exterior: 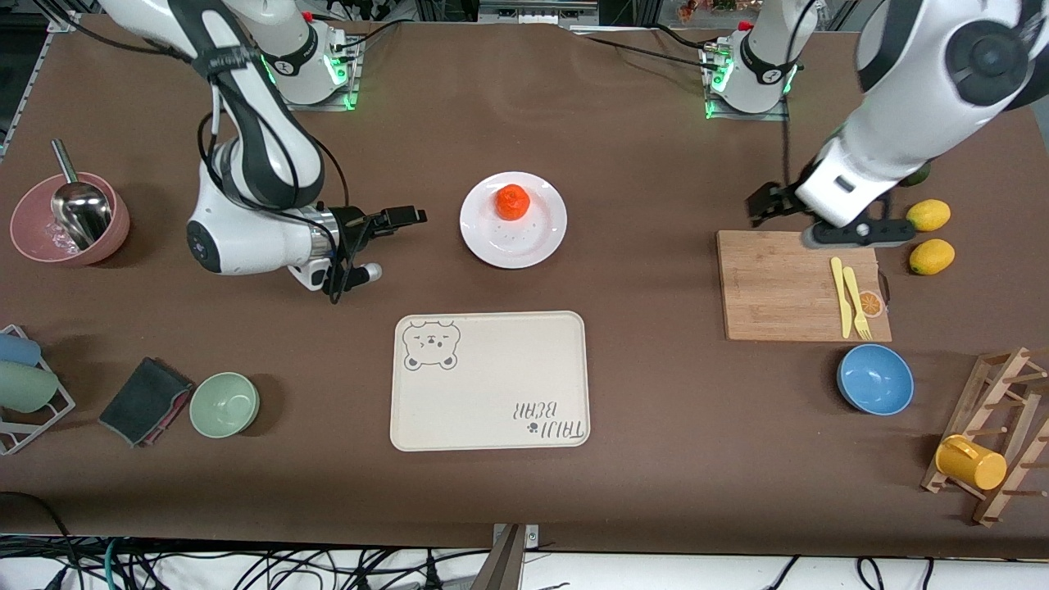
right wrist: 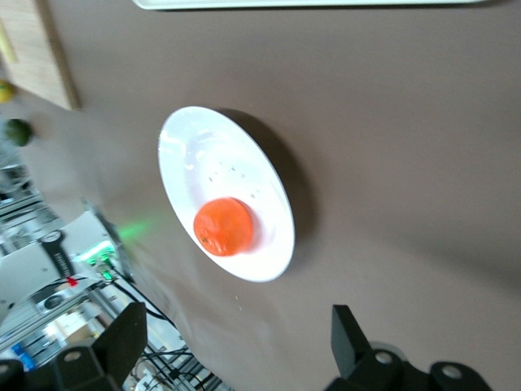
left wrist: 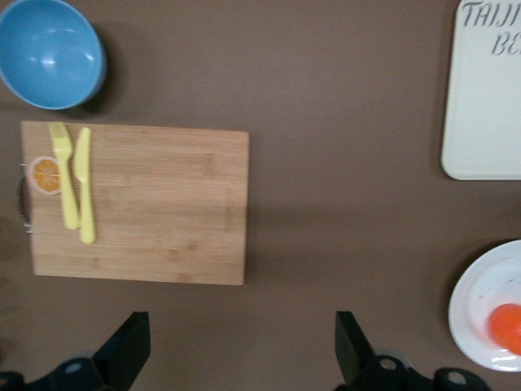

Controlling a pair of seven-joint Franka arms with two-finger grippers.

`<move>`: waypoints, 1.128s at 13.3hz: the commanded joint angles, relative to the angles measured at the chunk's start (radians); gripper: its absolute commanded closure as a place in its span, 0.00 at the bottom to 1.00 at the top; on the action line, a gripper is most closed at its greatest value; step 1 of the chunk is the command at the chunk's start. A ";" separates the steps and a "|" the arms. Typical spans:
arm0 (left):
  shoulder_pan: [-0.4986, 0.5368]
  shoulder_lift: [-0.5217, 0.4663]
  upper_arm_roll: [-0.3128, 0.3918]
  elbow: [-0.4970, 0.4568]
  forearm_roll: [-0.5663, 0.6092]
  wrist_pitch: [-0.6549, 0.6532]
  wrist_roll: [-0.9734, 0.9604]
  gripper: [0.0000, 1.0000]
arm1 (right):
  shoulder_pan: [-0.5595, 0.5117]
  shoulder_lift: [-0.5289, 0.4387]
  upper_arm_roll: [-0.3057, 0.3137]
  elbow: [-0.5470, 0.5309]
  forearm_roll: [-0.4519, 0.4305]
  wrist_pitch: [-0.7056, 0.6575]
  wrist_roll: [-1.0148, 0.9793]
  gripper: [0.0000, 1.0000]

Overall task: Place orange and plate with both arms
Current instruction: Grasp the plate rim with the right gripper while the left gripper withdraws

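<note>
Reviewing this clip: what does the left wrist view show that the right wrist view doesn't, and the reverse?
Only the left wrist view shows the blue bowl and the yellow fork and yellow knife on the cutting board. Only the right wrist view shows the dark green fruit and an arm's base with green lights. Both show the orange sitting on the plate, a tray edge, and their own open fingers.

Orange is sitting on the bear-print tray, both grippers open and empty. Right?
Not quite. The orange sits on the white plate, not on the bear-print tray, which lies nearer the front camera with nothing on it. The front view shows this. The rest holds: the left gripper and right gripper are both open and empty.
</note>
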 commanded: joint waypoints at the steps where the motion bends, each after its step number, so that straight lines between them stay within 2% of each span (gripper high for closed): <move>1: -0.001 -0.018 0.089 0.046 0.056 -0.069 0.204 0.00 | -0.016 0.023 0.014 -0.107 0.176 0.082 -0.225 0.00; 4: 0.003 -0.019 0.206 0.121 0.056 -0.124 0.397 0.00 | -0.015 0.061 0.021 -0.151 0.274 0.144 -0.374 0.00; 6: 0.043 -0.019 0.209 0.149 0.054 -0.126 0.474 0.00 | -0.010 0.104 0.043 -0.162 0.358 0.209 -0.474 0.00; 8: 0.054 -0.022 0.218 0.153 0.050 -0.129 0.471 0.00 | -0.004 0.182 0.055 -0.156 0.501 0.239 -0.587 0.00; 9: 0.056 -0.022 0.218 0.153 0.048 -0.129 0.470 0.00 | 0.011 0.192 0.063 -0.156 0.564 0.247 -0.632 0.00; 12: 0.072 -0.013 0.215 0.189 0.044 -0.167 0.451 0.00 | 0.060 0.201 0.070 -0.145 0.655 0.268 -0.643 0.00; 15: 0.069 0.010 0.214 0.196 0.042 -0.170 0.441 0.00 | 0.117 0.219 0.070 -0.136 0.666 0.357 -0.669 0.00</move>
